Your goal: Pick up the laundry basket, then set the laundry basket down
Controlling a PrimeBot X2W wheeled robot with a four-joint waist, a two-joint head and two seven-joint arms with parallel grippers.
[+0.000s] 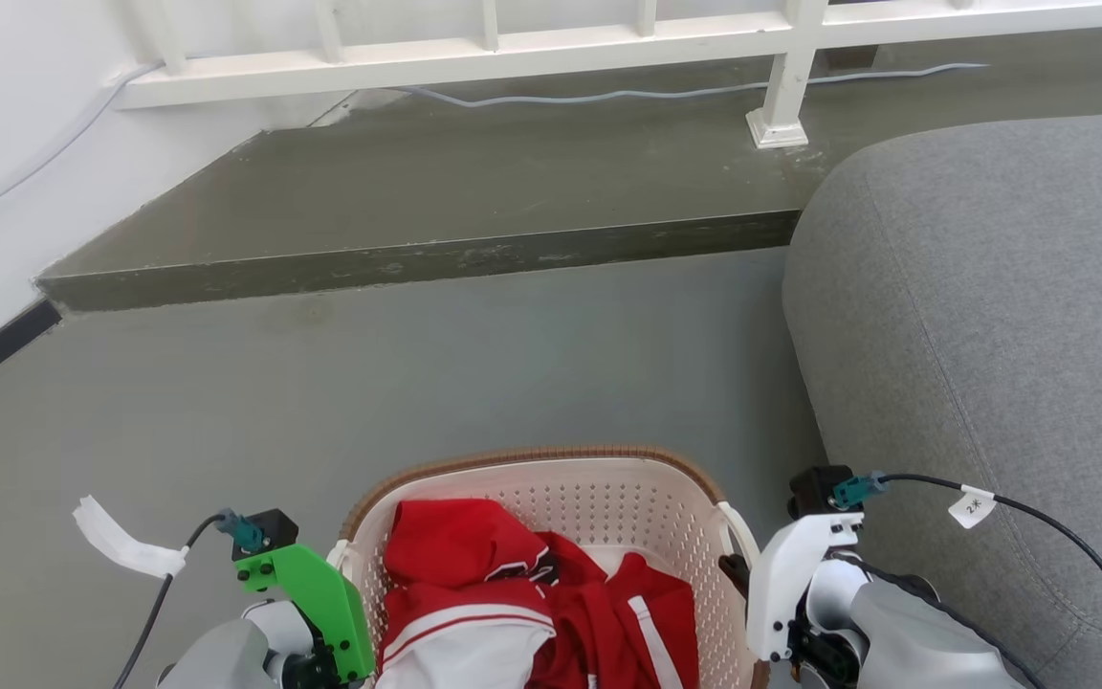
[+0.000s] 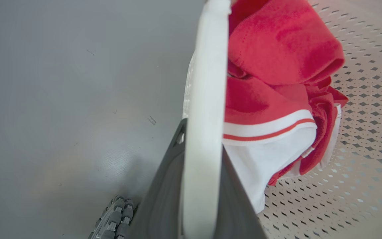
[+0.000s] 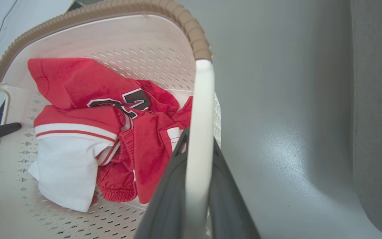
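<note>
The laundry basket is held by its handles, clamped by the left gripper and right gripper, and is judged lifted; setting down is left.

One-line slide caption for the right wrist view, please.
Right gripper shut on a white side handle of the cream perforated plastic laundry basket, brown-rimmed, holding red-and-white clothes.

Head camera looks down on the laundry basket; wrist cameras sit close at its left handle and right handle, sharing the red clothes
</note>
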